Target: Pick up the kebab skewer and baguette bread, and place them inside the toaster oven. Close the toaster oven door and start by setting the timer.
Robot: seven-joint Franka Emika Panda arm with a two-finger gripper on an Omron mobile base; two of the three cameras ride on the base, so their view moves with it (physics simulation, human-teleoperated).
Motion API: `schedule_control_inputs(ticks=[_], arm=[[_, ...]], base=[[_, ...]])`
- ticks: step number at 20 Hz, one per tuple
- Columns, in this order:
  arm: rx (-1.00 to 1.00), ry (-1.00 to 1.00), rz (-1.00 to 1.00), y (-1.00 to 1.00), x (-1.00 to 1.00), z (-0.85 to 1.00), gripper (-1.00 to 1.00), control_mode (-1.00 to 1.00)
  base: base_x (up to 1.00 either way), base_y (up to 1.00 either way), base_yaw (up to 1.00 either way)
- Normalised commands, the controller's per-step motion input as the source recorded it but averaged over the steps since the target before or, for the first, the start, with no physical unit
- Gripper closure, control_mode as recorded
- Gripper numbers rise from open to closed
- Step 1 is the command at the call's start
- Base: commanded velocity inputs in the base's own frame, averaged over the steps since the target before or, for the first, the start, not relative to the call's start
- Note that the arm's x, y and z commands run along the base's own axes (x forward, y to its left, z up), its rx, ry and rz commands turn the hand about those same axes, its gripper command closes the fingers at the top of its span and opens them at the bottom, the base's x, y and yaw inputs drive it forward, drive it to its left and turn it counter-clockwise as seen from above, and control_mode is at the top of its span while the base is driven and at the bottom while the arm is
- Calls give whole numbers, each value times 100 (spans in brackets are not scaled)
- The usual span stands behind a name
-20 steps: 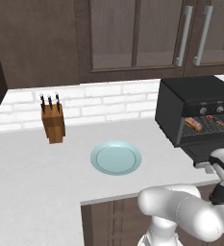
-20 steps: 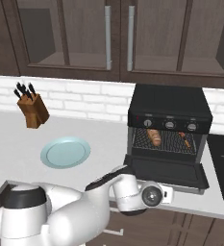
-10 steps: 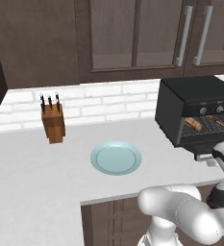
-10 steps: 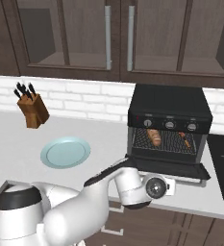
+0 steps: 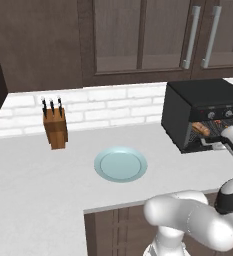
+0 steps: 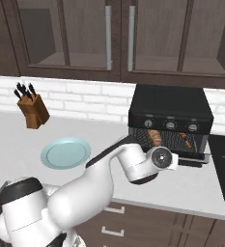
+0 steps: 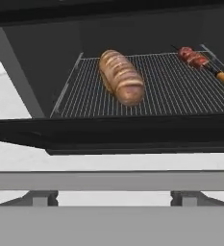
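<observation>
On the toaster oven (image 6: 171, 116) rack, the baguette bread (image 7: 121, 77) lies left, long axis running front to back; the kebab skewer (image 7: 202, 64) lies right, handle angled outward. Whether the jaws are open, I cannot tell.

This is a home kitchen. Dark wood wall cabinets (image 5: 138, 40) with glass doors and long metal handles hang above a white brick backsplash (image 5: 113, 102). On the pale table (image 5: 33, 180) stand a wooden knife block (image 5: 55, 127), a light blue plate (image 5: 120, 164) and a black toaster oven (image 6: 171, 120). Dark drawers (image 6: 119, 224) sit below the table edge.
</observation>
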Motion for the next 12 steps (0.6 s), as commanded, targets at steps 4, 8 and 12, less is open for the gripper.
schedule_control_inputs(ticks=[4, 8, 12], arm=[[6, 0, 0, 19, 77, 43, -100, -100], [4, 0, 0, 2, 68, 34, -100, -100], [3, 0, 0, 0, 42, 18, -100, -100]], base=[[0, 0, 0], [0, 0, 0], [0, 0, 0]])
